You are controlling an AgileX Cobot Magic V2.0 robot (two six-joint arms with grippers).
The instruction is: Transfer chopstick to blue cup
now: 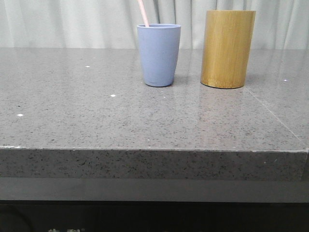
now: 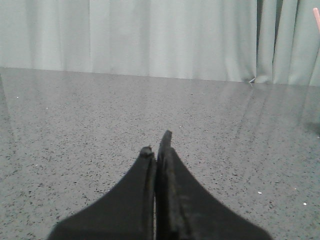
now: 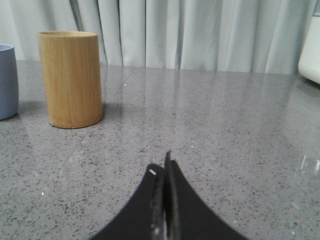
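Note:
The pale pink chopstick [image 1: 143, 13] stands in the blue cup [image 1: 159, 55], leaning left and running up past the top of the front view; its tip also shows as a pink chopstick [image 2: 316, 19] at the edge of the left wrist view. The cup stands upright on the far part of the grey table [image 1: 96, 116]. The blue cup [image 3: 7, 81] also shows beside the bamboo cylinder in the right wrist view. My left gripper [image 2: 157, 145] is shut over bare tabletop, holding nothing. My right gripper [image 3: 161, 165] is shut too, empty, well short of the cups.
A tan bamboo cylinder [image 1: 227, 48] stands just right of the blue cup; the same bamboo cylinder [image 3: 70, 78] shows in the right wrist view. A white appliance [image 3: 310, 55] sits at the far right. Pale curtains hang behind the table. The table's front edge [image 1: 154, 151] runs across the front view.

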